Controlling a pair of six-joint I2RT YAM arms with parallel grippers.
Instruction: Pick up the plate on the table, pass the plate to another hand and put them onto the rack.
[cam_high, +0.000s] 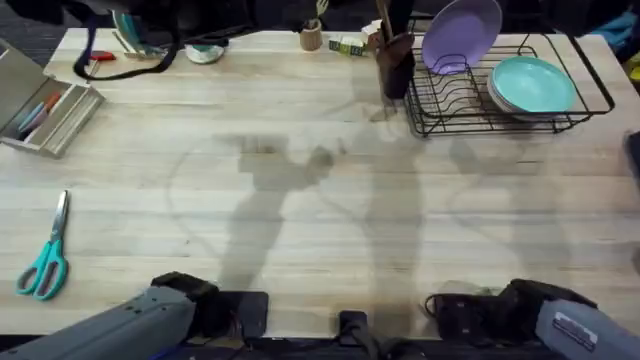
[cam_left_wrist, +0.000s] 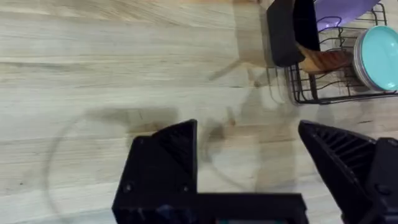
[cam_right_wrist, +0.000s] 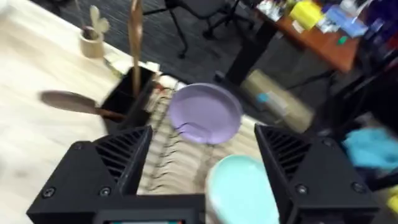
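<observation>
Light butcher-block planks of the table (cam_high: 300, 200) are seen spread beneath two arms drawn back to the near edge, their shadows cast across the middle of the wood. Both grippers are shown released: the left gripper (cam_left_wrist: 249, 168) is held with its black fingers (cam_left_wrist: 165, 162) spread wide over bare wood, and the right gripper (cam_right_wrist: 202, 162) is likewise parted, nothing being grasped by either. Between the right gripper's fingers, farther off, the plate (cam_right_wrist: 205, 113) is framed, its lavender face turned toward the wrist camera. From overhead the plate (cam_high: 460, 35) is seen propped upright on its edge in the left end of the rack (cam_high: 510, 100), which is placed at the far right of the table. Teal plates (cam_high: 532, 88) are stacked in the right part of the same rack. Just left of the rack, a dark utensil holder (cam_high: 395, 62) is stood with wooden handles rising from it. Farther left along the far edge, a small wooden cup (cam_high: 312, 38) is set. Teal-handled scissors (cam_high: 45, 262) are laid at the near left, and a grey open case (cam_high: 45, 105) holding pens is placed at the far left.
</observation>
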